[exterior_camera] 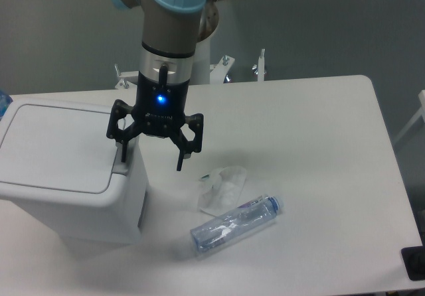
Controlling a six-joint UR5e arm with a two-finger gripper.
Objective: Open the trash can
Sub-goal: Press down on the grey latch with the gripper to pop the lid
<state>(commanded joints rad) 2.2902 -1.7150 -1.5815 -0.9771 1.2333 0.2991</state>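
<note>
Overhead, the gripper (pixel 151 157) hangs at the right edge of the trash can (pixel 66 170), fingers spread wide and holding nothing.

Partly hidden is the bin's grey push tab (pixel 122 165), since the left fingertip (pixel 122 154) sits right over it and whether the two touch cannot be told; the bin's left side is cut off by the picture edge, and its flat lid (pixel 56 147) lies shut; the bin stands at the near left of the white table (pixel 319 143), with the right finger (pixel 180 160) out past its right wall over bare tabletop; a crumpled clear wrapper (pixel 222 186) and a plastic bottle (pixel 236 223) on its side lie to the right, apart from the bin; a dark object (pixel 414 263) at the near right corner is cropped and cannot be identified.
</note>
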